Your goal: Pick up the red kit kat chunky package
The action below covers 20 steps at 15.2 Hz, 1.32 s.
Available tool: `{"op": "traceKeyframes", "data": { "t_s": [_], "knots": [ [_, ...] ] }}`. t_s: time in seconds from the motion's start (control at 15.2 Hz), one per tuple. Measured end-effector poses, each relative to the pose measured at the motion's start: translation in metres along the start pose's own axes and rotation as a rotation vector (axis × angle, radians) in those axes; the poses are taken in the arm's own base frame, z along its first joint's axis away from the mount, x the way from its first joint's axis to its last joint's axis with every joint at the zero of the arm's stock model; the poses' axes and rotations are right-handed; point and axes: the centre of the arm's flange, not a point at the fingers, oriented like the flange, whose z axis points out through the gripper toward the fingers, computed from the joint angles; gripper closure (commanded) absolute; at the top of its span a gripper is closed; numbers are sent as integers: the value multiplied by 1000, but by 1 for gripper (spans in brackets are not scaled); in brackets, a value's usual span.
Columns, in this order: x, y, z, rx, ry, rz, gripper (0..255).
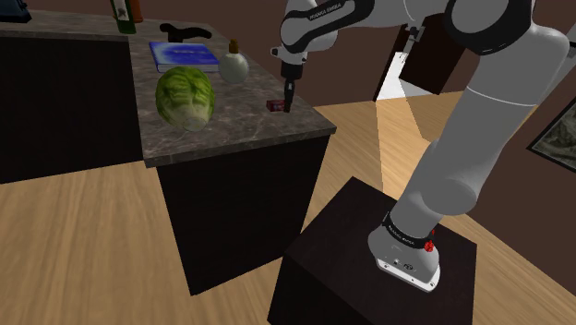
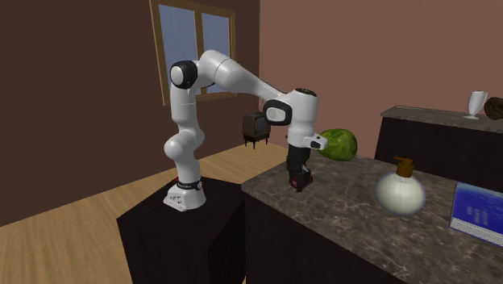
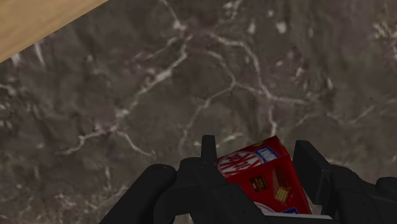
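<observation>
Marble counter [image 1: 242, 129] in the shoulder view carries the red Kit Kat package [image 1: 276, 106] at 3 o'clock from the green cabbage [image 1: 185, 97], under my claw [image 1: 289, 102]. In the second exterior view it lies at 9 o'clock from the round bottle [image 2: 399, 192]. In the wrist view my fingers [image 3: 308, 168] clasp its sides. I judge it light, glossy and crushable, so I should press gently.

Red Kit Kat package [image 3: 261, 175] on counter [image 3: 159, 95]
</observation>
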Motion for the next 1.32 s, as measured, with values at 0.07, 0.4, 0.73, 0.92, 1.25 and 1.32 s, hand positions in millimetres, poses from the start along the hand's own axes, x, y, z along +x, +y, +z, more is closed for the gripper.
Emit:
{"op": "traceKeyframes", "data": {
  "t_s": [0.07, 0.4, 0.73, 0.92, 1.25, 1.32],
  "knots": [
    [0, 0, 0, 0, 0, 0, 255],
    [0, 0, 0, 0, 1, 0, 255],
    [0, -1, -20, 1, -1, -1, 255],
    [0, 0, -36, 1, -1, -1, 255],
    [0, -1, -61, 1, -1, -1, 255],
    [-2, -1, -67, 1, -1, -1, 255]
  ]
}}
